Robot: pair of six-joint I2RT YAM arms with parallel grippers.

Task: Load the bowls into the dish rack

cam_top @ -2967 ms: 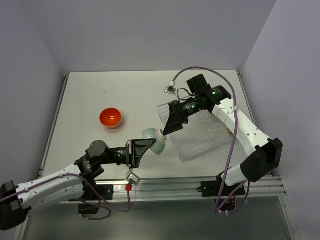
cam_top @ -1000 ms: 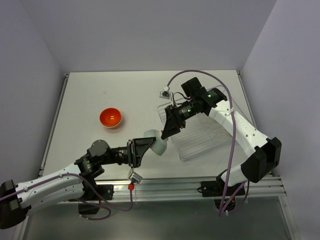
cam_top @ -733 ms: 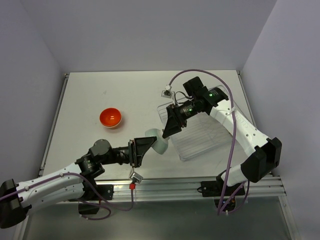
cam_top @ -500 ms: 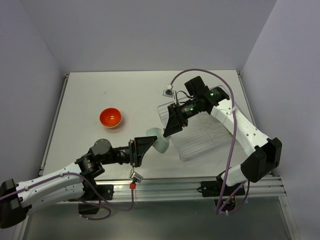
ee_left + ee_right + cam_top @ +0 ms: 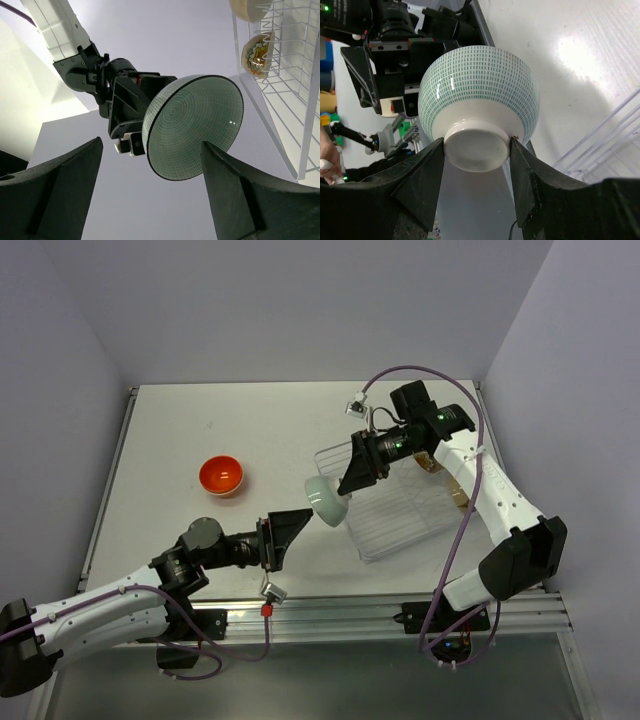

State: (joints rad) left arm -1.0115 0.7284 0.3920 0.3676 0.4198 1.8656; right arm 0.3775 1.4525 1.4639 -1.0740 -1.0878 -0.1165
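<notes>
In the top view a pale mint green bowl [image 5: 324,502] hangs in the air on its side, just left of the clear dish rack [image 5: 405,510]. My right gripper [image 5: 343,489] is shut on the bowl's white foot ring [image 5: 476,147]; its fingers [image 5: 422,182] clamp it from both sides. My left gripper [image 5: 295,524] stands open a little below-left of the bowl, touching nothing; the bowl's inside [image 5: 192,125] faces it from beyond the fingers [image 5: 55,185]. An orange-red bowl [image 5: 221,476] sits upright on the table at left. Two beige bowls [image 5: 257,52] stand in the rack [image 5: 280,105].
The white table [image 5: 200,430] is bounded by grey walls at back and sides and a metal rail [image 5: 340,615] at the near edge. A purple cable [image 5: 465,510] loops off the right arm over the rack's right side.
My left gripper has opened and let go of the mint bowl. The right gripper, now shut on its foot, has carried it toward the back and right, away from the left fingers.
</notes>
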